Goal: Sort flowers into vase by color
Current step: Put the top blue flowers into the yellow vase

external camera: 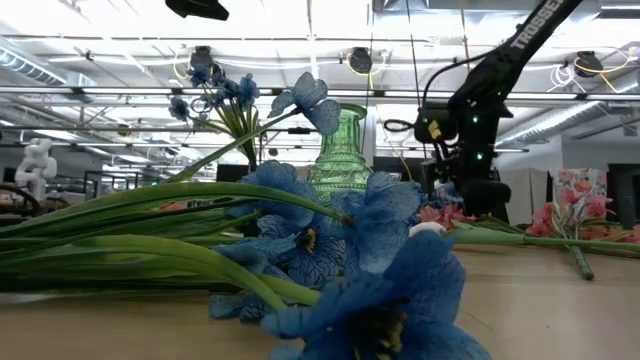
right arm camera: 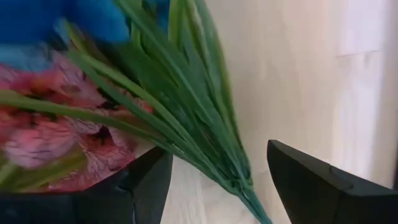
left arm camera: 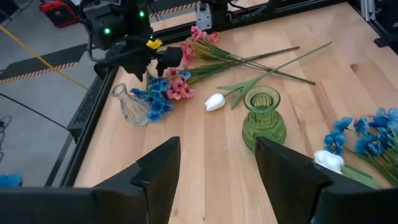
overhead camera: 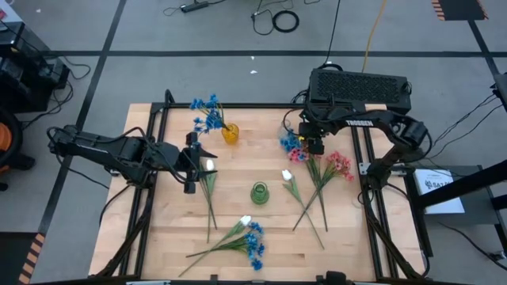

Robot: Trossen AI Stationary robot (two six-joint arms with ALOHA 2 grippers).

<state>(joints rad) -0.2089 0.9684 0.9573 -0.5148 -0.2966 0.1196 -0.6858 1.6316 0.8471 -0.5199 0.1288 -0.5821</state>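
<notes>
We saw one vase (overhead camera: 260, 193) near the middle of the table (overhead camera: 170, 237). A second vase (overhead camera: 230, 133) stood at the far side, with a sprig (overhead camera: 207, 112) in it. More flowers (overhead camera: 247, 239) lay at the near edge. Right of the middle vase lay other flowers (overhead camera: 329, 176), and the right tool (overhead camera: 315, 147) was over them. The left tool (overhead camera: 192, 162) was left of the middle vase.
</notes>
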